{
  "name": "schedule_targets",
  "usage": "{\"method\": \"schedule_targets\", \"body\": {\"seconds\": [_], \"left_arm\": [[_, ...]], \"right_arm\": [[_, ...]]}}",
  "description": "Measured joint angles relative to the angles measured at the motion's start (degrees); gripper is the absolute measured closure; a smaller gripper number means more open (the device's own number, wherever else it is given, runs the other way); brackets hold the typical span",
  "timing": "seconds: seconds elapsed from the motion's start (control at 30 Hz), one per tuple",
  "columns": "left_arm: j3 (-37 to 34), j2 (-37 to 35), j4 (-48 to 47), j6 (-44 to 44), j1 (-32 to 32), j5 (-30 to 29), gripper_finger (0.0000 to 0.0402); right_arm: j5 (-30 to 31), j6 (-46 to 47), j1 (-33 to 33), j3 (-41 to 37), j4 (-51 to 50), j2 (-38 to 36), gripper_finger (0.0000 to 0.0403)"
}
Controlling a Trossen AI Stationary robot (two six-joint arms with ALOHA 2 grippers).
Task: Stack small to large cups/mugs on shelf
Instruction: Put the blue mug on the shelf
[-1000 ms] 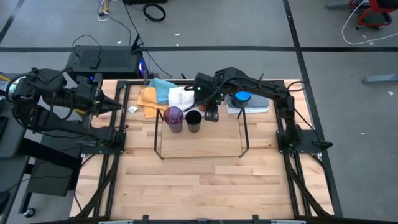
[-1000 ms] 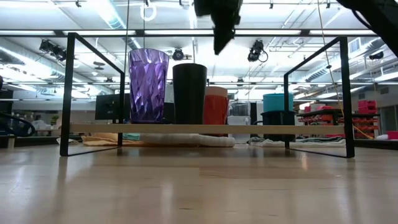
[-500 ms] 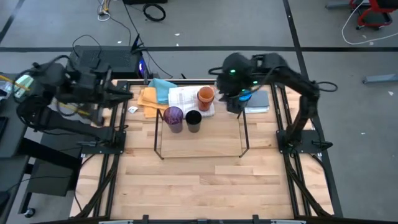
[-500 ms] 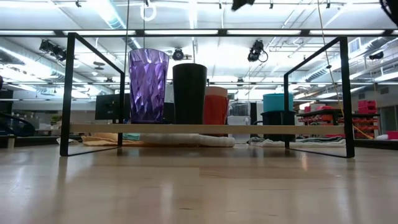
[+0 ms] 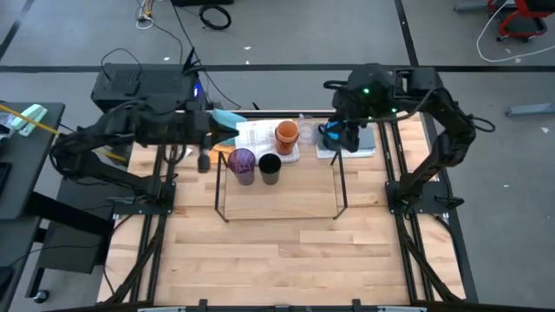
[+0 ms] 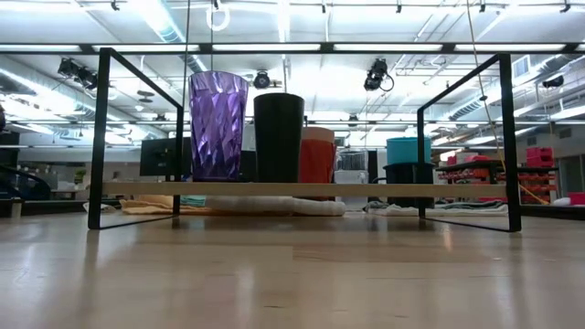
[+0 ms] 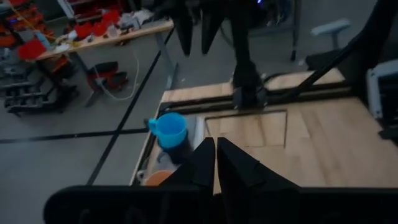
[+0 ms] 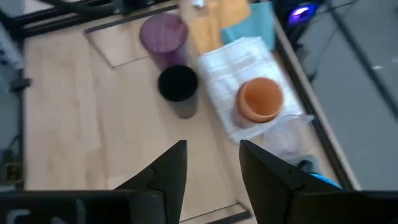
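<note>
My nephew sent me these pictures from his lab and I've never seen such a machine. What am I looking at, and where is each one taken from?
It is a robot with two dark arms working at a wooden table. One picture looks straight down from above, one sits level with the table top, and two come from cameras on the arms' wrists. The left gripper is shut and the right gripper is open; neither holds anything. A thin black shelf stands on the table, with a purple cup and a black cup on it. Behind it an orange cup sits on a white towel, and a blue mug waits nearby.
</note>
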Motion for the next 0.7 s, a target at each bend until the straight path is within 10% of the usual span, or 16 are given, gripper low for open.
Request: {"method": "schedule_targets", "body": {"seconds": [0.23, 0.7], "left_arm": [[0.0, -0.6, 0.2, 1.6, 3.4, 2.8, 0.0372], [0.0, -1.9, 0.2, 0.0, 4.7, 4.5, 0.0376]], "right_arm": [[12.5, 4.4, -7.4, -0.7, 0.2, 0.1, 0.0251], [8.2, 10.7, -32.8, -25.6, 0.0, 0.2, 0.0252]]}}
